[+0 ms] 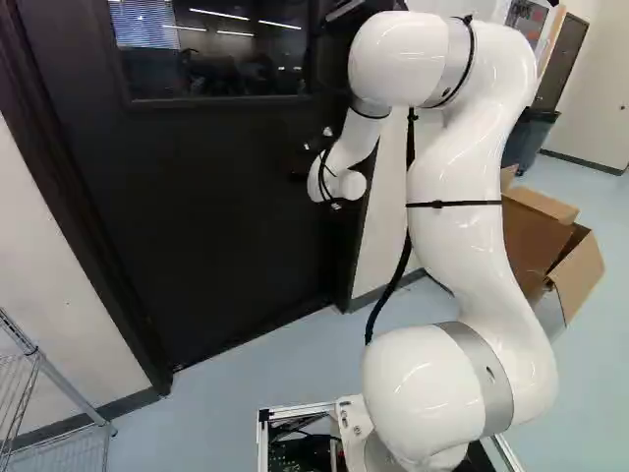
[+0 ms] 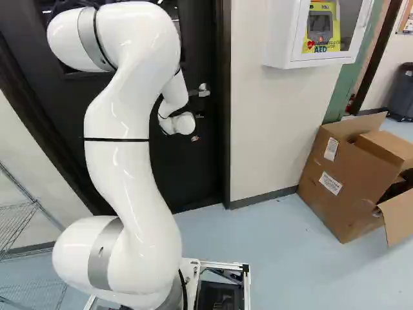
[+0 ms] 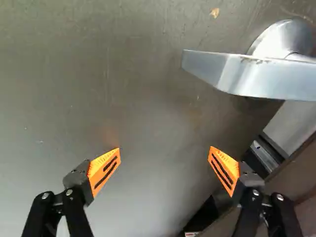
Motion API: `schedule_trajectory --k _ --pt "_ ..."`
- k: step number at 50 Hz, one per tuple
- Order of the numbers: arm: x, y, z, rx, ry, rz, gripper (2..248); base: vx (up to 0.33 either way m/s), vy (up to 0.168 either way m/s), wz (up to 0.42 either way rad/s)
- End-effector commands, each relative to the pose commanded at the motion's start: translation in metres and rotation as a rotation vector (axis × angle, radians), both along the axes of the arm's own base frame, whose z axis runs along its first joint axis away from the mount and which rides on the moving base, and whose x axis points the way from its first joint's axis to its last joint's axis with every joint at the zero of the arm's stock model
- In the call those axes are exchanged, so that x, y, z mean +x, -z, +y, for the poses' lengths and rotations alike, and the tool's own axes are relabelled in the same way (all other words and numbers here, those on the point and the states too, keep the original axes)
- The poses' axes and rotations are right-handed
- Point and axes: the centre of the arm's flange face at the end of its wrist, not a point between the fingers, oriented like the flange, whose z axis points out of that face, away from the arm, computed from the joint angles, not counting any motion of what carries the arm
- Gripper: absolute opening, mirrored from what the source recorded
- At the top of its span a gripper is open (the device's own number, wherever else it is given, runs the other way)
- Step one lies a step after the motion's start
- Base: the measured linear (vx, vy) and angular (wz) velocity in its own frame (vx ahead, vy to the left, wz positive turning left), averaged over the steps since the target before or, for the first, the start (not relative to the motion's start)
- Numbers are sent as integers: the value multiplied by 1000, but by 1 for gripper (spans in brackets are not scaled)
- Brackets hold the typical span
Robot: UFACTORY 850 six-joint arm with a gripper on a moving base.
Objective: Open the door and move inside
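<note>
The dark door (image 1: 226, 197) (image 2: 193, 155) stands shut in its frame in both base views. Its silver lever handle (image 2: 201, 91) is just beyond the arm's white wrist in the right base view. The gripper itself cannot be made out there, dark against the door and behind the wrist. In the wrist view my gripper (image 3: 165, 150) is open, its orange-padded fingers wide apart with only door surface beyond them. The handle (image 3: 266, 78) lies ahead and off to the side of the finger nearer the door's edge, touched by neither finger; its free end points back across the door.
A wall (image 2: 261, 129) with a white AED cabinet (image 2: 284, 32) adjoins the door frame. Open cardboard boxes (image 2: 352, 174) stand on the floor beside that wall. A wire rack (image 1: 34, 383) is at the left of the left base view, and a dark bin (image 1: 529, 136) stands farther back.
</note>
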Motion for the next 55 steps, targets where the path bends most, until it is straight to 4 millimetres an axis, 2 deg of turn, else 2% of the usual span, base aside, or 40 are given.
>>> schedule_trajectory --k 42,55 --pt "83 17 29 -29 -88 -76 247 0 0 0" --pt "88 18 35 -30 -99 -81 247 0 0 0"
